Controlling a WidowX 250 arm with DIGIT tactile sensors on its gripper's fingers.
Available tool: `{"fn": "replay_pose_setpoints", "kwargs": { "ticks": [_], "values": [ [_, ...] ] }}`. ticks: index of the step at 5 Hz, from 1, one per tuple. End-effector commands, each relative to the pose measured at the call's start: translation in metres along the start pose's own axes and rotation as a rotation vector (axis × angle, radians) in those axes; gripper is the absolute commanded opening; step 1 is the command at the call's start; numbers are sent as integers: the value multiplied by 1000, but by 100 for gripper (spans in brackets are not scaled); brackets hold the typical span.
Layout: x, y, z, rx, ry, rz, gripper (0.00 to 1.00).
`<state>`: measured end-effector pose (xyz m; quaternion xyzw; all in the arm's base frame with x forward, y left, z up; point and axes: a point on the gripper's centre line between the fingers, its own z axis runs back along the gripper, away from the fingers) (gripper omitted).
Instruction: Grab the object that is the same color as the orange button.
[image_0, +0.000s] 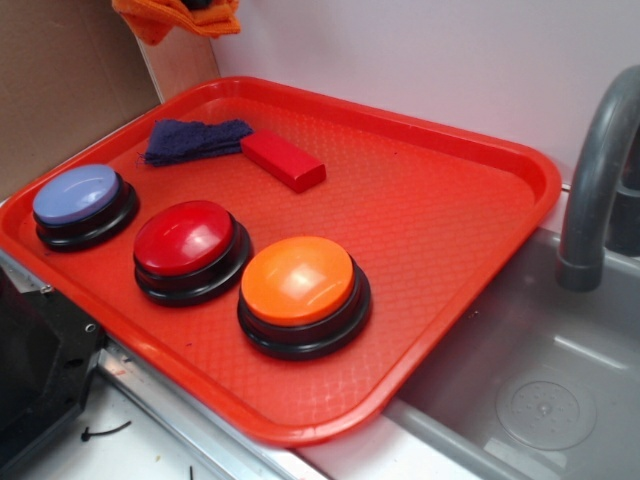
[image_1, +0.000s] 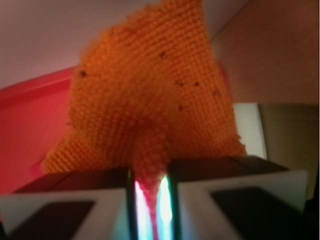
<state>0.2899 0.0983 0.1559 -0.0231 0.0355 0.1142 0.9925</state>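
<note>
You see the gripper pinching the orange cloth above the tray, because it matches the orange button.

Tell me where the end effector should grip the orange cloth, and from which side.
Keep the grip it has: the end effector is pinched on a bunched fold at the edge of the orange cloth, and the rest fans out past the fingers. The cloth hangs clear above the tray. Soft terry gathers easily, so an edge fold suits a narrow pinch.

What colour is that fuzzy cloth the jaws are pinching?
Orange, matching the orange button. The cloth shows best in the wrist view.
</note>
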Motion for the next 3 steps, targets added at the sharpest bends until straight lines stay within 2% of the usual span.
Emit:
{"fn": "replay_pose_setpoints", "kwargs": {
  "ticks": [1, 2, 3],
  "values": [
    [-30, -53, 54, -73, -71, -138, 0],
    [-46, -77, 57, -102, -62, -198, 0],
    [-53, -76, 44, -151, -48, -166, 0]
  ]
}}
